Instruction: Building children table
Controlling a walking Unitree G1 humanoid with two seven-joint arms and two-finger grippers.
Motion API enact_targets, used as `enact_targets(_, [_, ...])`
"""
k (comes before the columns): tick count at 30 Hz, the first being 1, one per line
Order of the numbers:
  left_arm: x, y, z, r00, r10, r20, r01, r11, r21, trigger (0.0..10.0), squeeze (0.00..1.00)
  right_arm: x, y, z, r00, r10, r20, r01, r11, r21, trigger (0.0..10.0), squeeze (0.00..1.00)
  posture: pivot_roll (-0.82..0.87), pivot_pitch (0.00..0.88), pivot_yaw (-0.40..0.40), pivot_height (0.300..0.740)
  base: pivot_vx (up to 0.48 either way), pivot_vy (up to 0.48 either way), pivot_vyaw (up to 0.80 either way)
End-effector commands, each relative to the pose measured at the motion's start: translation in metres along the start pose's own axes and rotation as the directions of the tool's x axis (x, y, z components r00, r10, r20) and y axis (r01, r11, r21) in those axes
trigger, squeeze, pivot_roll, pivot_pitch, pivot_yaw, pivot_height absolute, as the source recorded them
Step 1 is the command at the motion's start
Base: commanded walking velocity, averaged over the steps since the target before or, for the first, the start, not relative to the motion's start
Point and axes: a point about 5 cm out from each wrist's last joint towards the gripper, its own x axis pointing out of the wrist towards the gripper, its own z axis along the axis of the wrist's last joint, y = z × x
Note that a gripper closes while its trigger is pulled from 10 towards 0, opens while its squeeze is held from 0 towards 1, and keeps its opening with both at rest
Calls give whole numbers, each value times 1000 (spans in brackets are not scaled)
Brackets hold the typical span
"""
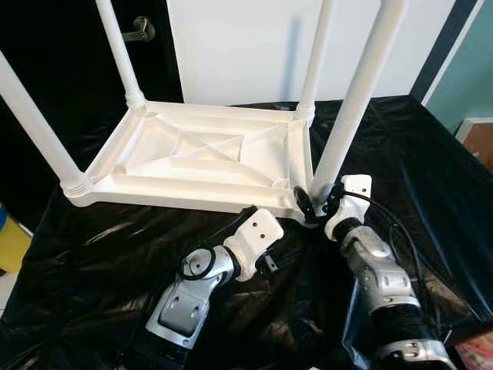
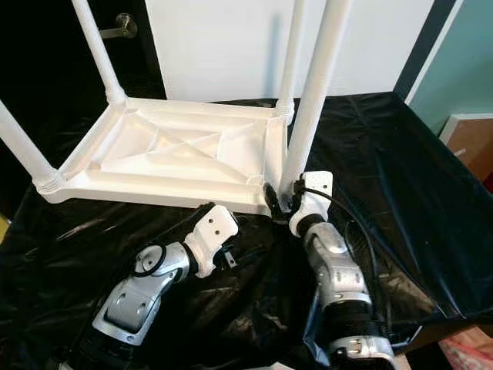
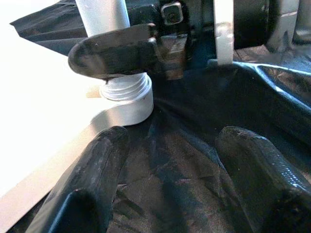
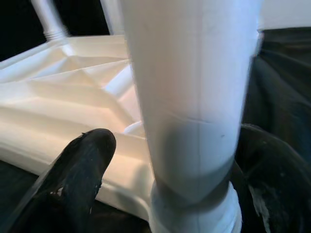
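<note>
- The white children's table (image 1: 200,154) is laid upside down on a black sheet (image 1: 431,169).
- Its near-right leg (image 1: 350,100) is flanked at the base by the right gripper's open fingers.
- The left gripper (image 3: 170,170) is held wide open, empty, just beside that corner.

A crinkled black plastic sheet (image 1: 92,262) covers the work surface, catching soft glare from the room light. Behind it stands a white wall panel (image 1: 239,46) beside a dark door with a metal lever handle (image 1: 141,31). To the far right a teal wall (image 1: 474,62) rises above a brown box (image 1: 481,142), and a yellow object (image 1: 11,243) shows at the left edge.
</note>
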Motion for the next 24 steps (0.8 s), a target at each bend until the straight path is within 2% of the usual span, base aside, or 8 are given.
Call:
enact_targets(1, [0, 4, 0, 998, 67, -2, -67, 998, 6, 10000, 0, 2, -5, -1, 997, 74, -16, -75, 997, -29, 10000, 0, -12, 33, -22, 740, 0, 0, 0])
enact_targets(4, [0, 5, 1, 998, 60, -4, -60, 998, 9, 10000, 0, 8, -12, 1, 986, 159, -41, -162, 983, -90, 10000, 0, -11, 36, -12, 740, 0, 0, 0])
enact_targets(9, [0, 5, 2, 999, 52, -1, -52, 999, 14, 10000, 0, 18, -17, 4, 966, 246, -81, -255, 958, -128, 10000, 0, -5, 34, -9, 740, 0, 0, 0])
enact_targets(15, [0, 7, 4, 998, 57, 1, -57, 998, 20, 10000, 0, 35, -12, 8, 927, 342, -155, -366, 915, -172, 10000, 0, 18, 27, -15, 740, 0, 0, 0])
enact_targets(16, [0, 7, 4, 998, 64, 1, -64, 998, 21, 10000, 0, 37, -11, 7, 918, 357, -174, -386, 905, -177, 4784, 0, 23, 27, -19, 740, 0, 0, 0])
enact_targets(17, [0, 7, 4, 998, 64, 1, -64, 998, 21, 10000, 0, 37, -11, 7, 918, 357, -174, -386, 905, -177, 4784, 0, 23, 27, -19, 740, 0, 0, 0])
enact_targets(18, [-1, 8, 4, 997, 74, 0, -73, 997, 22, 10000, 0, 38, -12, 6, 909, 368, -193, -402, 898, -178, 0, 0, 34, 27, -27, 740, 0, 0, 0])
enact_targets(24, [-4, 10, 3, 995, 99, -5, -99, 995, 17, 10000, 0, 34, -19, -2, 887, 390, -249, -436, 883, -171, 0, 0, 51, 26, -42, 740, 0, 0, 0])
